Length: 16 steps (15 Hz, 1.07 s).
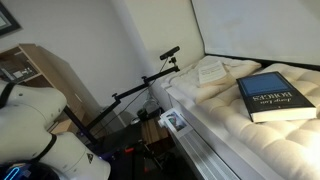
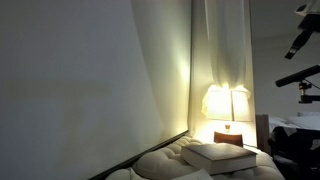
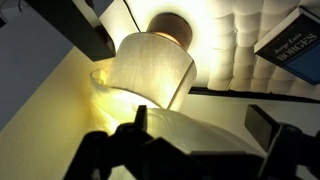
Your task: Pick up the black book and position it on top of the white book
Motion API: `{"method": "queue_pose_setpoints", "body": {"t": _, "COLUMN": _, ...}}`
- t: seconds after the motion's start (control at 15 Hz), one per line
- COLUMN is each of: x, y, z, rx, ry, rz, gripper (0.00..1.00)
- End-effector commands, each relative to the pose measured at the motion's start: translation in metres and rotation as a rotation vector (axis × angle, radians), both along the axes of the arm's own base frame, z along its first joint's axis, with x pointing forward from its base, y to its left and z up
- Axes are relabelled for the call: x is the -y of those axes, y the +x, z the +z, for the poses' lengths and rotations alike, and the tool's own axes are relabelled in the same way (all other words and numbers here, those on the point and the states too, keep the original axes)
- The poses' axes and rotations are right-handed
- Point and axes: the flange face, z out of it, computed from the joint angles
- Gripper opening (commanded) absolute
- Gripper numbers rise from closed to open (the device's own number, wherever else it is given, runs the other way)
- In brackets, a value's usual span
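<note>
Claw (image 3: 205, 130): jaws wide apart, nothing between them, seen as dark silhouettes at the bottom of the wrist view. It hangs in free air, touching nothing.

Wrist view, left to right: lit lamp (image 3: 150, 70) fills the centre. The black book (image 3: 297, 48) shows only as a corner at the far upper right, well apart from the claw.

In an exterior view, left to right: robot arm (image 1: 30, 125) bulks low at the left edge, its claw out of frame. Next comes a camera tripod (image 1: 140, 90), then the quilted mattress (image 1: 225, 125). The white book (image 1: 212, 70) lies flat on it towards the back. The black book lies flat further right, nearer the front, close to the white one but not touching it.

Step in hand, as I judge it: the reach, barely under way. No pick-up yet.

Next move calls for swinging the claw towards the black book and squaring the jaws over it. The book is thick and broad, so a grip along one edge looks more workable than spanning the cover. Then lift clear and carry it left over the white book.
</note>
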Motion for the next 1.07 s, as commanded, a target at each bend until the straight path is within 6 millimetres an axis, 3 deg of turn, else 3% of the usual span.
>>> {"method": "queue_pose_setpoints", "body": {"t": 0.0, "x": 0.001, "y": 0.000, "z": 0.000, "rx": -0.002, "ry": 0.001, "rz": 0.000, "gripper": 1.00}}
{"method": "queue_pose_setpoints", "body": {"t": 0.53, "x": 0.002, "y": -0.001, "z": 0.000, "rx": -0.002, "ry": 0.001, "rz": -0.005, "gripper": 1.00}}
{"method": "queue_pose_setpoints", "body": {"t": 1.0, "x": 0.014, "y": 0.043, "z": 0.007, "rx": 0.045, "ry": -0.029, "rz": 0.042, "gripper": 1.00}}
